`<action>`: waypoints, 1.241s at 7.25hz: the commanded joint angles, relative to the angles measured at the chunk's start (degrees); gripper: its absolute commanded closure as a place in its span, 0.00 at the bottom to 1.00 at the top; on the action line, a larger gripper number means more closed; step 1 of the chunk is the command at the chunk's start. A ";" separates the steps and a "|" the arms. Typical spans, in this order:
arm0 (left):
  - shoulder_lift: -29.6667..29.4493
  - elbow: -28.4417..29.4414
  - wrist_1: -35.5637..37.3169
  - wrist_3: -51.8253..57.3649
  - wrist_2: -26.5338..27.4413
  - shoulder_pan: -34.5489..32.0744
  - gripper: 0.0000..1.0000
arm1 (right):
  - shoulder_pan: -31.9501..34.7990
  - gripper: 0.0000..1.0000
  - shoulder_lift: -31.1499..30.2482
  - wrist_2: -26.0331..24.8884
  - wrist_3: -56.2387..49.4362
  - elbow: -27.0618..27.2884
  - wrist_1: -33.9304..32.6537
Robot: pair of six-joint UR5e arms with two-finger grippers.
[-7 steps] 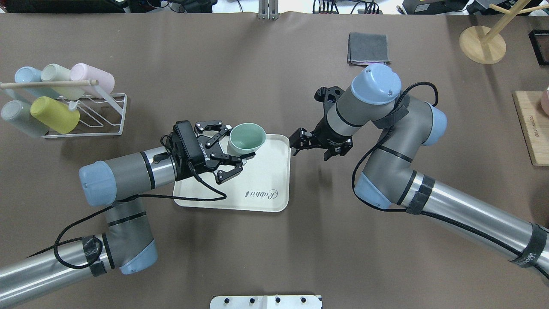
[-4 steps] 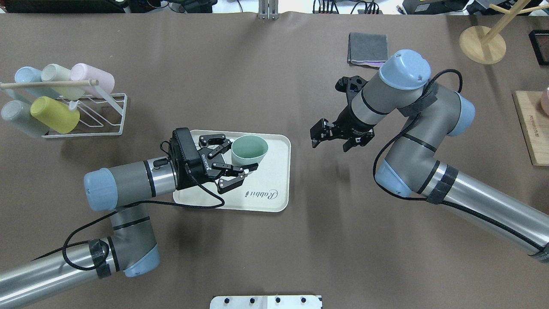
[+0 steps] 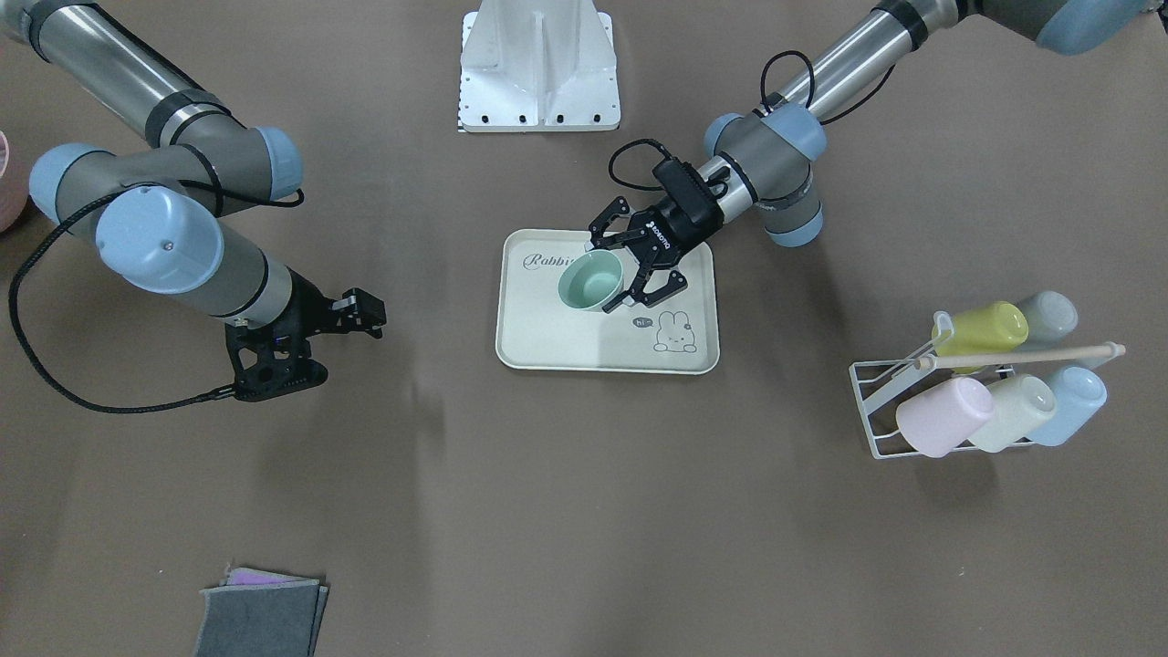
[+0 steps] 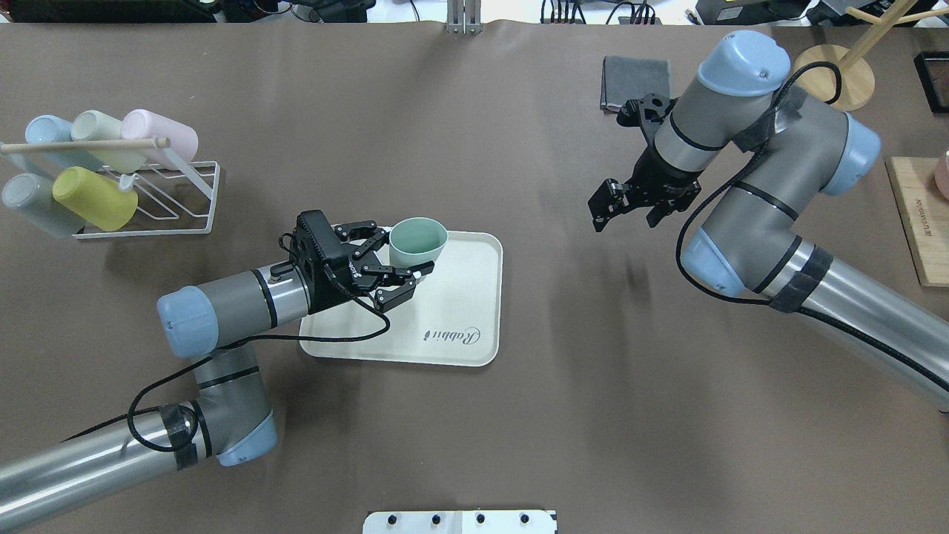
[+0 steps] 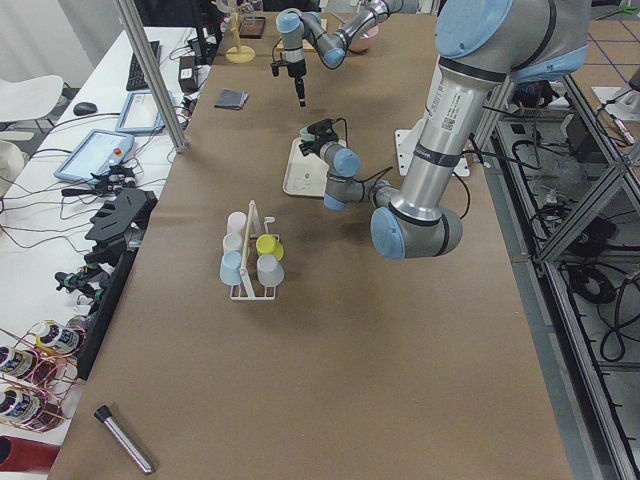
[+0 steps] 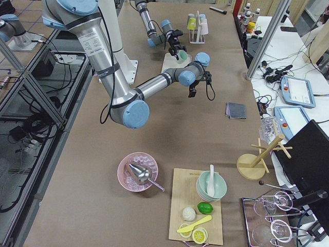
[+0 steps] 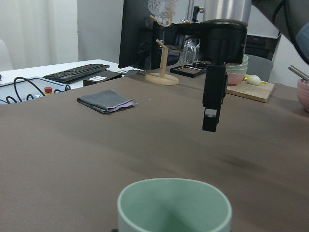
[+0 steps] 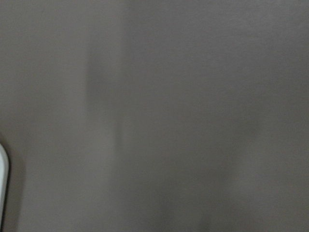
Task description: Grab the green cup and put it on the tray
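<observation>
- A wide table under a matte brown cover (image 4: pixel 474 415), seen from above and behind the robot.
- Far left: a white wire rack (image 4: pixel 213 199) holds five pastel plastic cups (image 4: pixel 93 198) lying on their sides. A thin wooden rod (image 4: pixel 81 145) runs across its top.
- Left of centre: the left arm's black two-finger gripper (image 4: pixel 405 252) reaches in nearly level. Its fingers press against opposite sides of a small mint-green plastic cup (image 4: pixel 419 239), which is upright with its mouth up.
- The cup is over a cream rectangular plastic tray with grey "Rabbit" script (image 4: pixel 460 297). Whether its base touches the tray cannot be told.
- Right of centre: the right arm's black two-finger gripper (image 4: pixel 626 211) hangs over bare table and points down. Its fingers are spread wide and hold nothing, and it is well apart from the tray.
- Just beyond it: a folded grey cloth (image 4: pixel 626 74), partly hidden by the arm.
- Far right: a wooden stand with a round base (image 4: pixel 856 81), then a flat wooden board (image 4: pixel 919 222) at the frame's edge.
</observation>
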 commanded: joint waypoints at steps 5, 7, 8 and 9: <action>-2.00 4.02 -0.38 -0.17 1.25 1.70 0.84 | 12.20 0.00 -23.41 1.26 -11.84 13.00 -2.30; -2.09 4.02 -0.47 -0.08 1.16 2.94 0.81 | 17.63 0.00 -28.07 1.34 -18.22 14.86 -2.39; -2.09 4.02 -0.47 -0.17 1.25 2.94 0.80 | 20.79 0.00 -30.10 2.21 -21.75 14.87 -2.57; -2.09 3.93 -0.47 -0.17 1.16 2.94 0.77 | 25.00 0.00 -31.60 2.66 -27.18 14.78 -5.26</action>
